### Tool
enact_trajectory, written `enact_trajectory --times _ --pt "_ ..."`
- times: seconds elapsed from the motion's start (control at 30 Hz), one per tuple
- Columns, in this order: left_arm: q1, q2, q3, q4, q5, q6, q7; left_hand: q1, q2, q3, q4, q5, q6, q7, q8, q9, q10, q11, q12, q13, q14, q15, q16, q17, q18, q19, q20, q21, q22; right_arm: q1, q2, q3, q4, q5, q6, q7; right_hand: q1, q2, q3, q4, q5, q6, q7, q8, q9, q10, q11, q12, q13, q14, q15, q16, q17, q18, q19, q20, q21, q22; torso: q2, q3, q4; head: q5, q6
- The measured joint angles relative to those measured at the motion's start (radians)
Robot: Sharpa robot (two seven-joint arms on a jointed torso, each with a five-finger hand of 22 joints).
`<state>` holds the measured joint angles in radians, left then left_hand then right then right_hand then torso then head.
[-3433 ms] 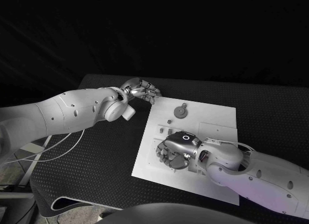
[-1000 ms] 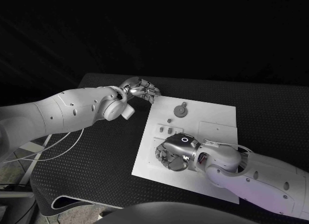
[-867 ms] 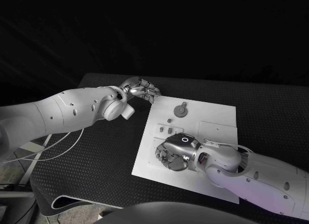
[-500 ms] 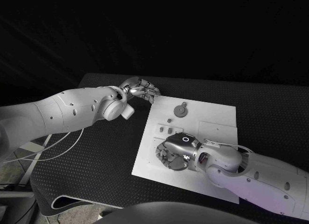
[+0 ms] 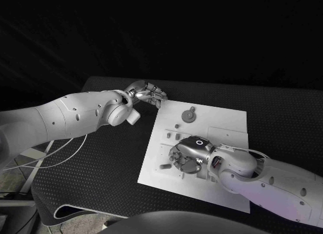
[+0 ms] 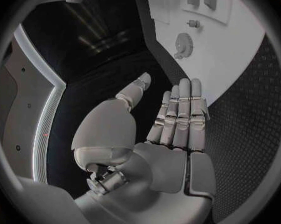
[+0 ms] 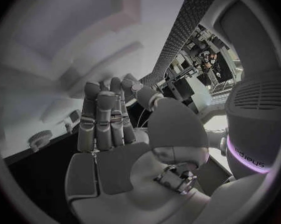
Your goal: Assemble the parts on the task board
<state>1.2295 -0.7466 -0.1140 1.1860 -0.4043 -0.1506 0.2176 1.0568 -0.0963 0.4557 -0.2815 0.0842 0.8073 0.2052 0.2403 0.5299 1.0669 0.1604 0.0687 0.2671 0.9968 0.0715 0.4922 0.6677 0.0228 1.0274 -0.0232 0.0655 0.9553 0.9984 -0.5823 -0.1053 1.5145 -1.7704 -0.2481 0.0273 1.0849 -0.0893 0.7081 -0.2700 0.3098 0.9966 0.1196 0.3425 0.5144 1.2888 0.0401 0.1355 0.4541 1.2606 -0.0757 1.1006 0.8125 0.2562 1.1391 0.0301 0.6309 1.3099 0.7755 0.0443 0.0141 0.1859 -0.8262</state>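
The right hand (image 5: 188, 155) has slid a bit toward 3 o'clock on the task board (image 5: 225, 119), baring a small part (image 5: 165, 166) at its 7 o'clock. I cannot tell if it holds anything. The left hand (image 5: 149, 92) stays open and empty at the board's 11 o'clock corner.

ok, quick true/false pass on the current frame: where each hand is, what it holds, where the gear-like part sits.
1. The left hand is off the task board, beside its far left corner. True.
2. The left hand grips a part. False: its fingers are straight and apart, holding nothing.
3. The right hand is over the board's middle. True.
4. The round gear-like part lies under the right hand. False: it lies in the open on the board's far half, apart from both hands.
5. A small part lies on the board near its left edge, beside the right hand. True.
6. The right hand rests on the black table. False: it is over the white board.
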Motion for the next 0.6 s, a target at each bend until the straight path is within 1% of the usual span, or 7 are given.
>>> enact_trajectory --times 0.07,0.3,0.6 --pt "0.0 0.0 0.0 0.0 0.0 0.0 0.0 0.0 0.0 0.0 0.0 0.0 0.0 0.0 0.0 0.0 0.0 0.0 0.0 0.0 0.0 0.0 0.0 0.0 0.0 0.0 0.0 0.0 0.0 -0.002 0.001 -0.002 0.001 0.0 0.007 -0.006 0.0 0.0 0.0 0.0 0.0 0.001 -0.001 -0.002 -0.005 0.001 -0.001 0.001 0.002 -0.001 0.001 0.0 0.0 0.0 0.0 0.0 0.0 0.0 0.0 0.0001 0.0 0.0 0.0" --pt "0.0 0.0 0.0 0.0 0.0 0.001 0.0 -0.004 -0.004 0.0 0.0 0.0 -0.002 0.002 0.0 0.0 0.0 0.0 0.0 -0.001 0.0 0.0 0.0 0.001 0.0 0.0 0.0 0.0 0.0 0.0 0.004 0.001 0.002 0.0 0.022 -0.017 -0.003 -0.003 0.0 0.0 0.0 0.001 -0.001 -0.002 -0.007 0.002 -0.001 0.002 0.003 -0.001 0.001 0.0 0.0 0.0 0.0 0.0 0.0 0.0 0.0 0.0003 -0.0004 0.0 -0.002" --pt "0.0 0.0 0.0 0.0 0.0 0.001 0.0 -0.004 -0.004 0.0 0.0 0.0 -0.004 0.004 0.0 -0.001 0.0 0.0 0.0 -0.001 0.0 0.0 0.0 0.002 0.0 0.0 0.0 0.0 0.0 0.0 0.005 0.001 0.003 -0.001 0.025 -0.02 -0.003 -0.003 0.0 0.0 0.0 0.001 -0.002 -0.002 -0.007 0.003 -0.003 0.002 0.003 -0.001 0.001 0.0 -0.001 0.0 -0.003 0.003 0.0 0.0 0.0 0.0002 -0.0003 0.0 -0.002"
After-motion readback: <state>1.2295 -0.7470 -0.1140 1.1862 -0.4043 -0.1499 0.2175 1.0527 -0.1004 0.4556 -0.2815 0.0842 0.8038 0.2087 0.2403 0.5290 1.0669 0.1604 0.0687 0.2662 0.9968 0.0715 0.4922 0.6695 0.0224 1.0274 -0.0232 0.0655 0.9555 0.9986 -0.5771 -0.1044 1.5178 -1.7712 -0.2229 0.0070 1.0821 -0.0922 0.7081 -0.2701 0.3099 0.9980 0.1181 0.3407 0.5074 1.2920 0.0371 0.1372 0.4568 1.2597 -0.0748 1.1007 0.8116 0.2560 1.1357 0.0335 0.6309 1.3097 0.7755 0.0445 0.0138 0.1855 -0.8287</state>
